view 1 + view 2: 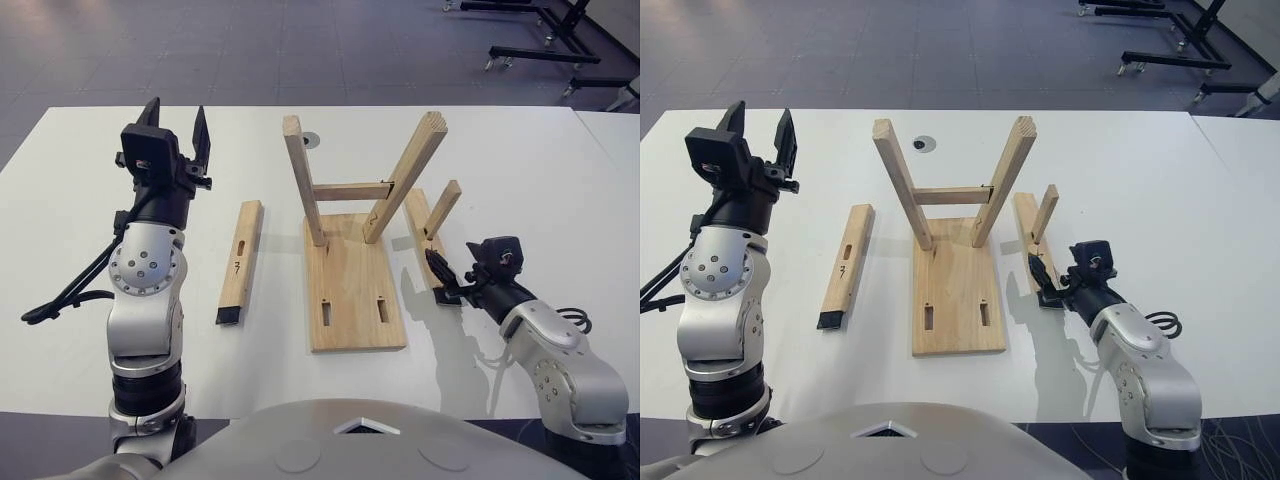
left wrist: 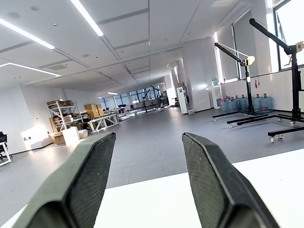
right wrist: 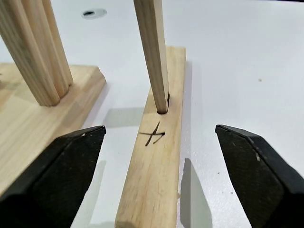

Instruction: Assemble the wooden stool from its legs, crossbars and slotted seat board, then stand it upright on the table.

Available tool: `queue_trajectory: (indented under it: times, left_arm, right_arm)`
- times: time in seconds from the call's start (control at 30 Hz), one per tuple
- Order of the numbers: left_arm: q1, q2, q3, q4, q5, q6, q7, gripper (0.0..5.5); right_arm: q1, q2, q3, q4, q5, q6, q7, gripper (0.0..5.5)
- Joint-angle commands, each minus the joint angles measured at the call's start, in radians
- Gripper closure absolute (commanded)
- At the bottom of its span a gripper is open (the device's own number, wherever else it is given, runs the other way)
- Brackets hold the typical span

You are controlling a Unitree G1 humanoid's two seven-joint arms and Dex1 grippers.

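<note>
One seat board (image 1: 352, 290) laid flat at table (image 1: 100, 150) centre. Four legs counted: two upright legs (image 1: 303, 180) joined by first crossbar (image 1: 350, 190), left leg (image 1: 240, 262) flat, right leg (image 1: 418, 222) flat with second crossbar (image 1: 442, 208) plugged in. Left tool (image 1: 176, 125) raised, spread. Right tool (image 1: 441, 282) spread astride right leg's near end, which is partly hidden.

Seat board (image 1: 352, 300) flat; 2 legs (image 1: 303, 180) upright, crossbar (image 1: 350, 190) between; 3rd leg (image 1: 240, 262) left, 4th leg (image 3: 156, 166) right

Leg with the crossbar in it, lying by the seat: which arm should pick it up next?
Probably right. The right gripper, fingers open, straddles the near end of the leg. The left gripper is raised, pointing away, on the other side of the seat.
</note>
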Motion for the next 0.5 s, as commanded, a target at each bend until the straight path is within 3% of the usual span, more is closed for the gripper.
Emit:
queue_trajectory:
  times: [0.03,0.1,0.5]
  left_arm:
    - [-0.008,0.006,-0.001,0.011,-0.01,0.033,-0.021,2.93]
    - [-0.014,0.007,-0.004,0.012,-0.015,0.042,-0.029,2.93]
    - [-0.022,0.003,0.001,0.023,-0.004,0.058,-0.016,2.93]
  right_arm:
    - [-0.018,-0.003,0.054,0.074,-0.036,0.083,-0.025,1.24]
    - [-0.03,-0.004,0.076,0.121,-0.061,0.097,-0.034,1.24]
    - [-0.077,-0.052,0.112,0.162,-0.123,0.112,-0.012,3.24]
